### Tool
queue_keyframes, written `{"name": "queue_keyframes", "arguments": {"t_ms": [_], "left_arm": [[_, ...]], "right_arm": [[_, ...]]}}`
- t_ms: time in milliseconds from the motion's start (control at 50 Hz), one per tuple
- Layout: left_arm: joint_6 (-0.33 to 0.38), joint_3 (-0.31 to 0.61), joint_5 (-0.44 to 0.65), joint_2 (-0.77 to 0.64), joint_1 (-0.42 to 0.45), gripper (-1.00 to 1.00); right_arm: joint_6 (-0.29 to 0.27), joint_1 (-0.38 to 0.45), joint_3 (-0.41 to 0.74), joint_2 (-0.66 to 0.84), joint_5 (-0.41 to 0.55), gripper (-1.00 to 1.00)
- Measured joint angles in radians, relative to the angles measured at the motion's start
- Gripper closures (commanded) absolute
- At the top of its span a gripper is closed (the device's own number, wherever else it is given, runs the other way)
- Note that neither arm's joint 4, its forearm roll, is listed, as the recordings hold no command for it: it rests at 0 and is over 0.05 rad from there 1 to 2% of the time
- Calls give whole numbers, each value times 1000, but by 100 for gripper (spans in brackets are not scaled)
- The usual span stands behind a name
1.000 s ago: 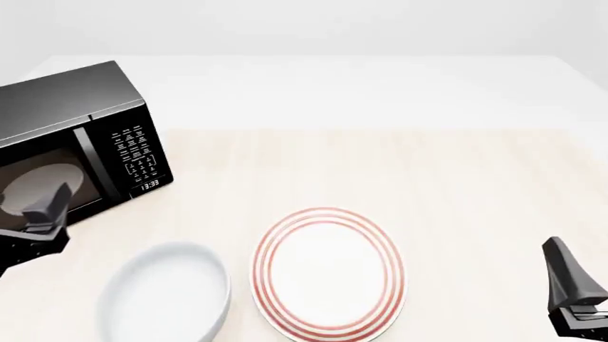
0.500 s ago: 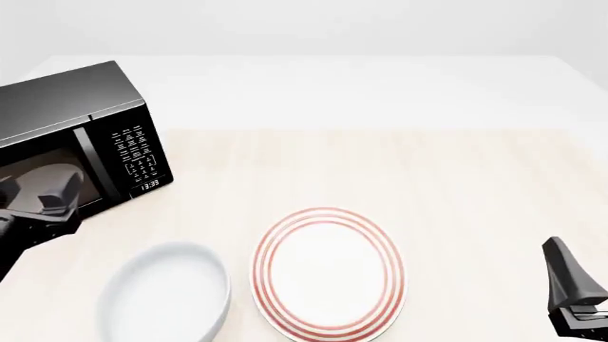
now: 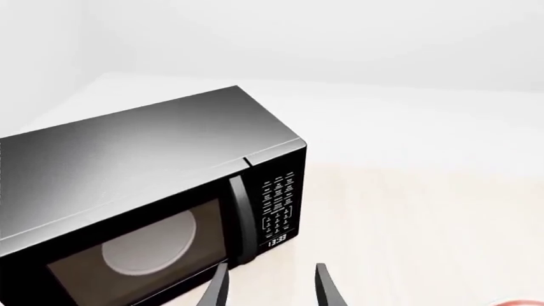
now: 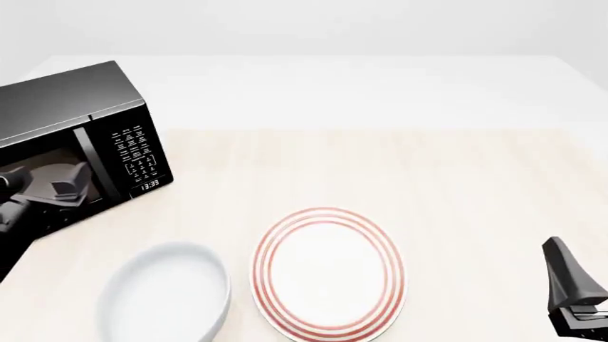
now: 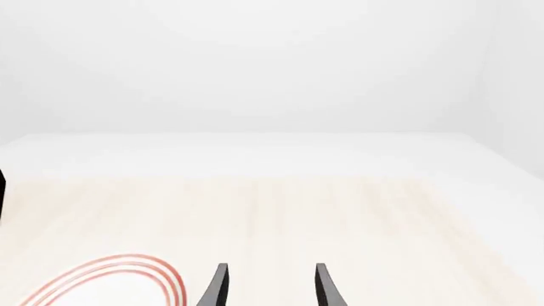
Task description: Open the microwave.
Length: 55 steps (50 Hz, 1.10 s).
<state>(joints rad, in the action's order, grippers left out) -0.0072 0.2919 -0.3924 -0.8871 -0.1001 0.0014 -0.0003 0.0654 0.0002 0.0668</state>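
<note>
Front view shows the microwave (image 4: 81, 146) at the far left of the table (image 4: 399, 164), with its door shut. It is a shiny black box with a dark glass door, a tall black handle (image 4: 87, 164) and a keypad (image 4: 136, 153) with white marks. A pale round plate can be seen inside through the glass.

The left gripper (image 4: 43, 187) is low in front of the glass door, close to the handle. From the left wrist view its two fingers (image 3: 214, 290) are spread apart with nothing between them, and the handle sits just ahead of them. The right gripper (image 5: 267, 287) is far off by the near right corner. Its fingers are spread too and hold nothing.

A white bowl (image 4: 166, 298) and a plate with red rings (image 4: 328, 274) sit near the front of the table.

What could go wrong? The fingers could miss the thin handle and bump the glass, and that could push the whole microwave back. If the grip is weak, the handle could slip out when the arm pulls. A wide pull could also knock the white bowl.
</note>
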Motion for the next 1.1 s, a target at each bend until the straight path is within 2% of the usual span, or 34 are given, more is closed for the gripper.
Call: {"name": "queue_keyframes", "arguments": {"t_ms": [640, 1100], "left_arm": [[-1, 26, -91, -140, -8, -100], [-3, 31, -108, -166, -13, -100]], "right_arm": [[0, 0, 0, 0, 0, -100], [0, 0, 0, 0, 0, -100]]}}
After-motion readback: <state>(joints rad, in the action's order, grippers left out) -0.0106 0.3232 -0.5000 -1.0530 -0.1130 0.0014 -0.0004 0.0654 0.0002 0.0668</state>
